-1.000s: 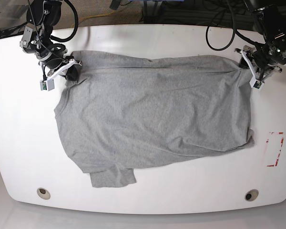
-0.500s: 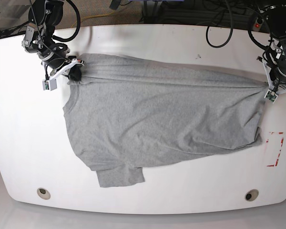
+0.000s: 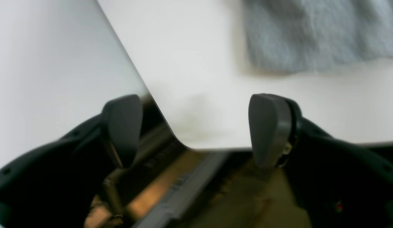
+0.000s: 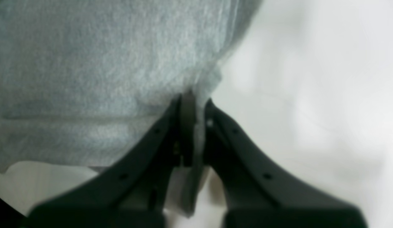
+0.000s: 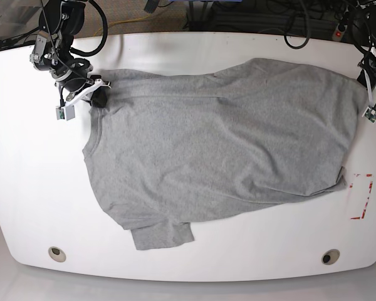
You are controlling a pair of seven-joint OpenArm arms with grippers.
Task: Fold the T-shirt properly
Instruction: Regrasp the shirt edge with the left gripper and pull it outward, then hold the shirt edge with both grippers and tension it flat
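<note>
Grey T-shirt (image 5: 219, 144) spread on white table (image 5: 25, 188), red marking (image 5: 361, 196) beside

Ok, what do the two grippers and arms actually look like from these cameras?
Both grippers have matte black, curved finger arms. The left gripper ends in rounded dark grey pads. The right gripper has small round holes along its arms. In the base view the arms are black and metal-grey with looping black cables, and each carries a white bracket with a small grey module beside the wrist.
</note>
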